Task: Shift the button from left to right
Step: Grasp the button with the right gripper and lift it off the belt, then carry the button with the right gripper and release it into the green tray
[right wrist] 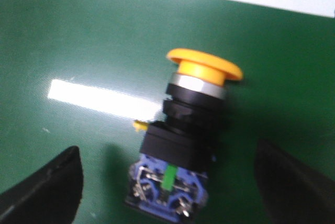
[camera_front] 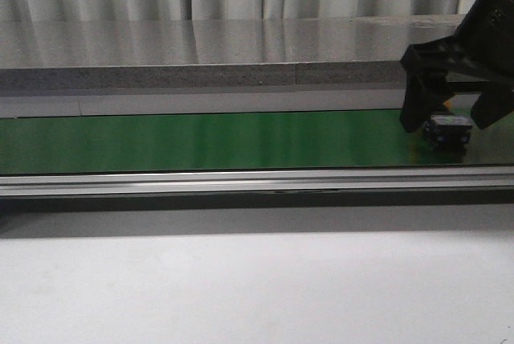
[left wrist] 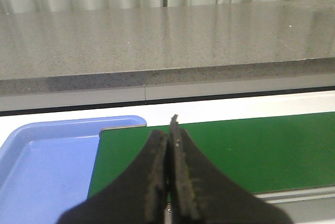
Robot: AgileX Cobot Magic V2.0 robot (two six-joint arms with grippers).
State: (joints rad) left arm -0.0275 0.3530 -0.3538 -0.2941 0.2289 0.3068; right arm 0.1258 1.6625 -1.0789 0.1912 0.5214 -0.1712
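Two right fingers (right wrist: 47, 192) spread, straddling button (right wrist: 186, 135).

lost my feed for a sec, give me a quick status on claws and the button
Right claw open, straddling the button, no contact. Button lying on its side on green belt, far right. Left claw shut, empty, near blue tray. Nothing in the way.

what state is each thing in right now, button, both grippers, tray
button: lying on its side on the green belt, not gripped
right gripper: open, a finger on either side of the button, not touching it
left gripper: shut, holding nothing
blue tray: nothing in the part that shows
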